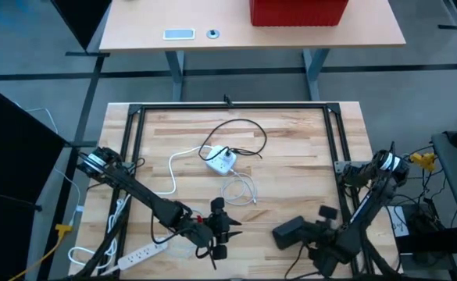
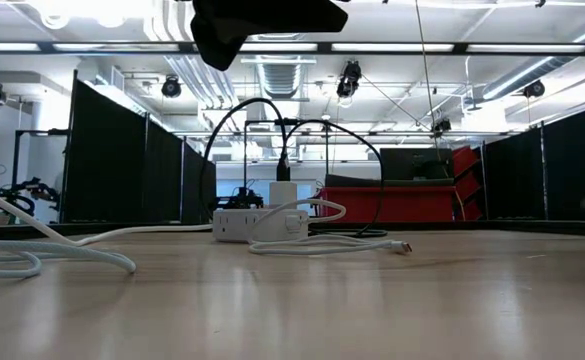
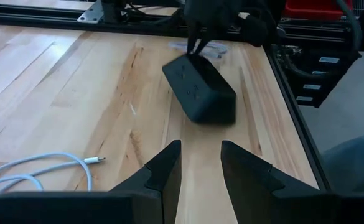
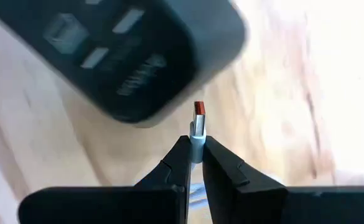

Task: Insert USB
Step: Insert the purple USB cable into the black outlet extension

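Observation:
A dark hub [image 3: 200, 90] with several ports on its top face lies on the wooden table, also seen in the high view [image 1: 290, 232]. My right gripper [image 4: 196, 140] is shut on a small USB plug with a red tip, just short of the hub's [image 4: 126, 56] edge; the plug does not touch it. My left gripper [image 3: 200, 146] is open and well above the table on the hub's left side, pointing at it and holding nothing. A loose white cable [image 1: 240, 190] lies coiled on the table; its plug end [image 3: 98, 160] shows near my left gripper. My right gripper pinches the USB plug by its pale boot [image 4: 197, 142] between its two fingertips. The metal shell with the red tip [image 4: 198, 112] sticks out ahead of the fingers, in line with them. The plug is clear of the table. Its cable is hidden behind the fingers.
A white power adapter [image 1: 222, 161] with a black cable looped behind it sits at mid-table. A white power strip [image 1: 146, 251] lies near the table's left near corner. A black metal frame [image 1: 228, 105] borders the table. A coiled white cable lies between the adapter and the hub.

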